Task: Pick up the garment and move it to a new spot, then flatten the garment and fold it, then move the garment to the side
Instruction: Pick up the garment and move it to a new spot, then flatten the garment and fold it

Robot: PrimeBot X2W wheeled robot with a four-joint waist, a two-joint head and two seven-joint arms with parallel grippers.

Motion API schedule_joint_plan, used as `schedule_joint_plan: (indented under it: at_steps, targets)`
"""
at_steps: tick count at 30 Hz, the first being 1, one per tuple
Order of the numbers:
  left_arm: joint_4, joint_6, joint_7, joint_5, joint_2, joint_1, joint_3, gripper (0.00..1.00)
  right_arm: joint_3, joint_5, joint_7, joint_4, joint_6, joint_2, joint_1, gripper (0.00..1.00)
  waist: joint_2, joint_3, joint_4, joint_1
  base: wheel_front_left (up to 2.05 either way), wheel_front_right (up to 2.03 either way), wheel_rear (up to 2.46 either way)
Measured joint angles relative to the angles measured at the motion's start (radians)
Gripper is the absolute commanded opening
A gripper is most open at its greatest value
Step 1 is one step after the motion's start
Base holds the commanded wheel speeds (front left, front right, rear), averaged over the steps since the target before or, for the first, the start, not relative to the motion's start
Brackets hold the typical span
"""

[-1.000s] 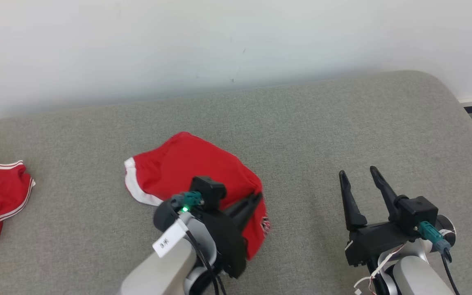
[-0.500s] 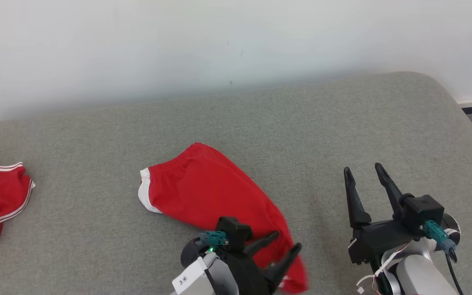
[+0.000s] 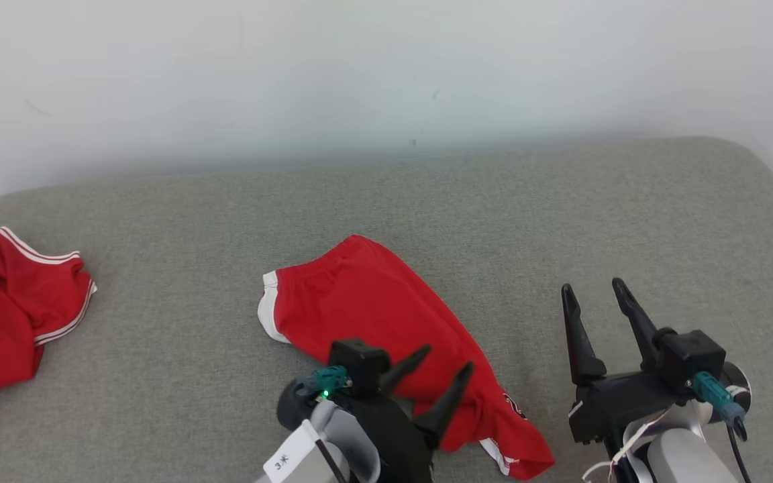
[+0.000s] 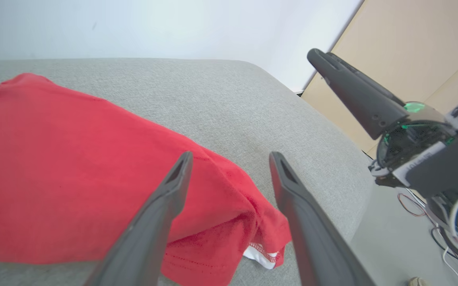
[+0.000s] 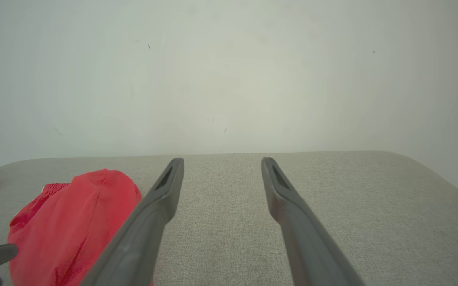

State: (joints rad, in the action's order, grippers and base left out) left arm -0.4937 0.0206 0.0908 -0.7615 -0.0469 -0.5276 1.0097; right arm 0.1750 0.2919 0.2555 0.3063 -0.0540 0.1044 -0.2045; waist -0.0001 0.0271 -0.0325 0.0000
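Head view: the red garment [image 3: 386,308] lies rumpled at the middle of the grey surface [image 3: 561,201], its lower-right end near the bottom edge. The left gripper [image 3: 447,357] hovers over it at lower centre, fingers spread, holding nothing. The right gripper [image 3: 591,285], at lower right, is likewise spread and empty. A second red garment [image 3: 11,315] (white-striped trim) sits at far left.

Left wrist view: the garment covers the left half, with one finger across it and the other over bare surface.

Right wrist view: the spread fingers are over bare surface, with the garment at lower left.

head: high, looking down | wrists: low, forward | shared: garment [image 3: 373,308]
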Motion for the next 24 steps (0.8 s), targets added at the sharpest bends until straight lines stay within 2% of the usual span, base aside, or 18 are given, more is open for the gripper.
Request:
schedule_joint_plan:
  at_steps: [3, 5, 10, 16, 20, 24]
  targets:
    - [-0.008, -0.030, 0.019, 0.025, -0.020, -0.011, -0.011, 1.00, -0.002, 0.000, 0.000, -0.003, 0.000, -0.003, 0.019, 1.00, 0.0001, -0.004, 0.013, 0.0000, 0.00, 0.00, 0.00]
    - [-0.023, -0.058, 0.034, 0.053, -0.073, -0.017, -0.031, 1.00, 0.002, 0.000, 0.000, -0.003, 0.000, -0.007, 0.019, 1.00, 0.0000, -0.008, 0.021, 0.0000, 0.00, 0.00, 0.00]
    - [-0.041, -0.083, 0.052, 0.062, -0.125, -0.019, -0.054, 1.00, 0.005, 0.000, 0.000, -0.007, 0.001, -0.009, 0.019, 1.00, 0.0001, -0.008, 0.027, 0.0000, 0.00, 0.00, 0.00]
    - [-0.102, -0.070, 0.050, 0.073, -0.183, -0.089, -0.067, 1.00, 0.016, 0.000, 0.000, -0.010, 0.005, -0.012, 0.017, 1.00, 0.0001, 0.000, 0.028, 0.0000, 0.00, 0.00, 0.00]
    - [-0.173, -0.043, 0.033, 0.065, -0.228, -0.132, -0.092, 1.00, 0.031, -0.001, 0.000, -0.008, 0.015, -0.017, 0.005, 1.00, 0.0001, 0.006, 0.013, 0.0001, 0.00, 0.00, 0.00]
    - [-0.230, -0.019, 0.014, 0.041, -0.227, -0.137, -0.104, 1.00, 0.035, -0.002, 0.000, -0.007, 0.017, -0.017, 0.005, 1.00, 0.0001, 0.013, -0.009, 0.0002, 0.00, 0.00, 0.00]
